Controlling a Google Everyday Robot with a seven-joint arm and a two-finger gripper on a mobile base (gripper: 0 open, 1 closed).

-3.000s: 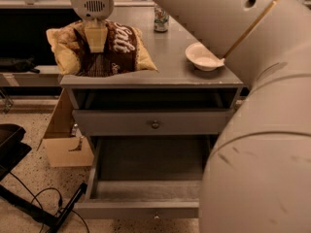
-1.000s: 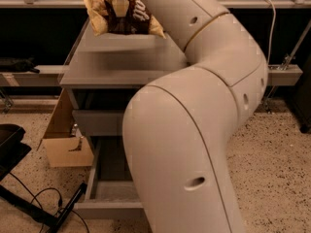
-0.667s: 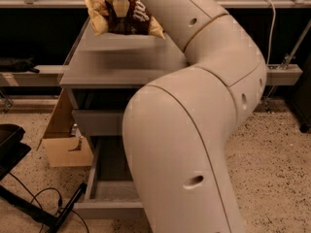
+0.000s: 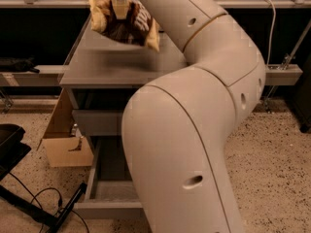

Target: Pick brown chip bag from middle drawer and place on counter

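Observation:
My gripper (image 4: 120,8) is at the top of the camera view, opening to let go of the brown chip bag (image 4: 127,24), a crinkled bag with a dark brown middle and tan-yellow ends. The bag is still above the far part of the grey counter (image 4: 107,64); a faint shadow lies on the counter under it. The middle drawer (image 4: 104,188) stands pulled open low in the view, its dark inside partly hidden by my arm (image 4: 194,130), which fills the right half of the view.
A cardboard box (image 4: 65,140) stands on the speckled floor left of the cabinet. Black cables and a dark object (image 4: 29,198) lie at the lower left. A metal rail (image 4: 286,74) runs behind the cabinet.
The bag has come slightly lower and nearer over the counter. Since three seconds ago, my arm has swung across and now hides the counter's right side.

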